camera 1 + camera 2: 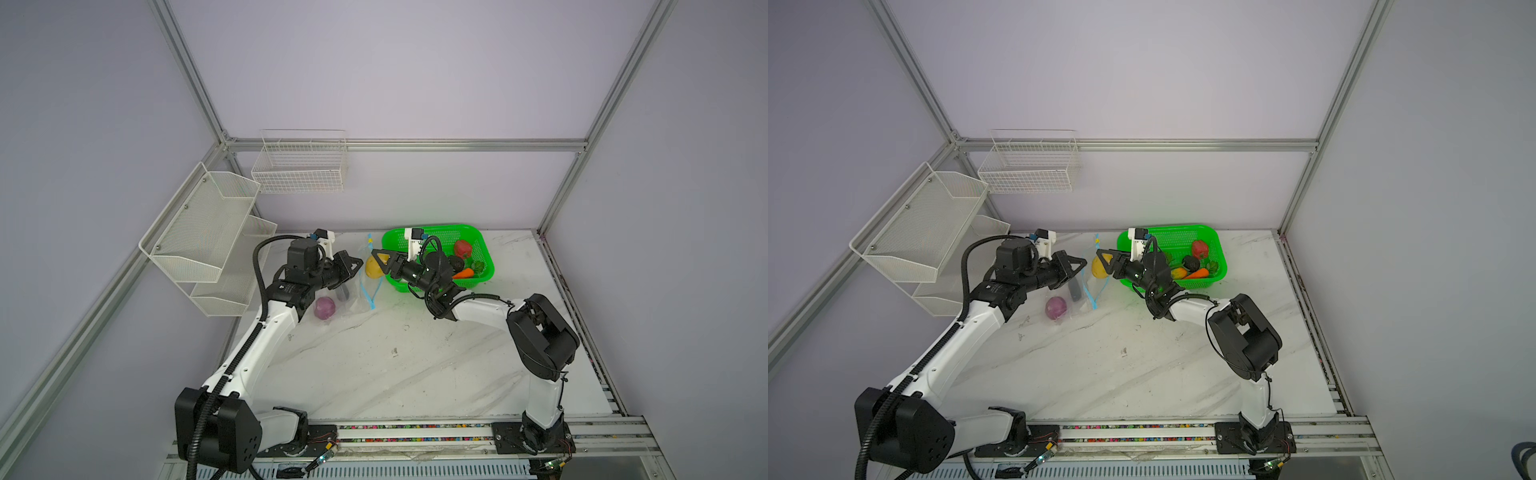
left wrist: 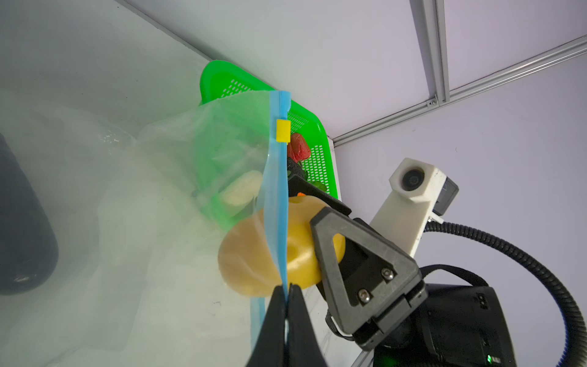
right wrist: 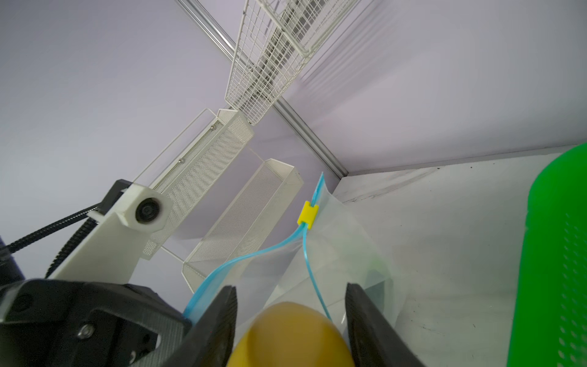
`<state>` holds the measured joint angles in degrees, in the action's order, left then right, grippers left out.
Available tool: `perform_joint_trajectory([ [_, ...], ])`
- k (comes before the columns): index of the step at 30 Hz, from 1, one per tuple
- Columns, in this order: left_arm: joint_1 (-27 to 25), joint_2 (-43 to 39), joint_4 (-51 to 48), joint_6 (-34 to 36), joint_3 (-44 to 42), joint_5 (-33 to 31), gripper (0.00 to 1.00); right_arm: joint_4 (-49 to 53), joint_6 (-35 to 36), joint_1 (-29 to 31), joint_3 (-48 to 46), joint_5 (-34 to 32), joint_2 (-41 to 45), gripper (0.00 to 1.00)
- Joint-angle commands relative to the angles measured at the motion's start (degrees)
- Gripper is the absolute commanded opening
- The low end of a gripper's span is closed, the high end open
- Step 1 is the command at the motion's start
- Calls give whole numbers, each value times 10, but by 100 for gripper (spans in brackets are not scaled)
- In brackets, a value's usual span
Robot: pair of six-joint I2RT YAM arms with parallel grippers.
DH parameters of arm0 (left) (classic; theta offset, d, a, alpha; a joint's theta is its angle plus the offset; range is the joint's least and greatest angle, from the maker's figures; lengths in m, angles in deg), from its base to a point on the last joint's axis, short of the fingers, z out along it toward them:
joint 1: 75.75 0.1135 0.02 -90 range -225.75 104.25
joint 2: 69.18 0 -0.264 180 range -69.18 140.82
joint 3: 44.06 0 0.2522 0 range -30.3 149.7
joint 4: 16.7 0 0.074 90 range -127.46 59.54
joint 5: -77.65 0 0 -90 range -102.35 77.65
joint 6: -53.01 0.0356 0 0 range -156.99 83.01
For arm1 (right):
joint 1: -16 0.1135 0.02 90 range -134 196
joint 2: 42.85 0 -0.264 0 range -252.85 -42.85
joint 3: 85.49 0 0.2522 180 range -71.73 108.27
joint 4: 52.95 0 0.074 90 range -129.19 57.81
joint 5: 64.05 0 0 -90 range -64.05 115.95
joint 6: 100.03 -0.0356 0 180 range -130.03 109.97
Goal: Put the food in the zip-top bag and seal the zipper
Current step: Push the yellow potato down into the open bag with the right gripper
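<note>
I'm seeing a white marbled tabletop [image 1: 374, 365]. A green basket [image 1: 451, 236] sits on it, upper right of centre. A clear zip-top bag [image 1: 353, 305] rests partly on it, just left of the basket.

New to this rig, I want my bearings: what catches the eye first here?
The bright green basket of toy vegetables at the back of the table stands out most. Beside it the right gripper holds a yellow potato at the open mouth of the clear bag, whose blue zipper edge the left gripper pinches.
</note>
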<state>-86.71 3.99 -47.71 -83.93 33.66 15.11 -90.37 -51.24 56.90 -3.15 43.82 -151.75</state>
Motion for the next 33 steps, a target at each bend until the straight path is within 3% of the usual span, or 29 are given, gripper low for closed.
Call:
perform_joint_trajectory([
  [1, -3, -12, 23, -3, 40, 7, 0, -77, -50, 15, -14, -12, 31, 0],
  [9, -3, -16, 26, -8, 36, 7, 0, -71, -56, 47, -28, -79, 13, 0],
  [19, -2, -33, 26, -10, 34, 4, 0, 9, -3, 54, -15, -92, -18, 0],
  [25, -3, -30, 27, -13, 36, 10, 0, 93, 66, 54, 23, -76, -23, 0],
  [33, -5, -29, 30, -17, 28, 17, 0, 231, 187, 54, 130, -4, -66, 0],
])
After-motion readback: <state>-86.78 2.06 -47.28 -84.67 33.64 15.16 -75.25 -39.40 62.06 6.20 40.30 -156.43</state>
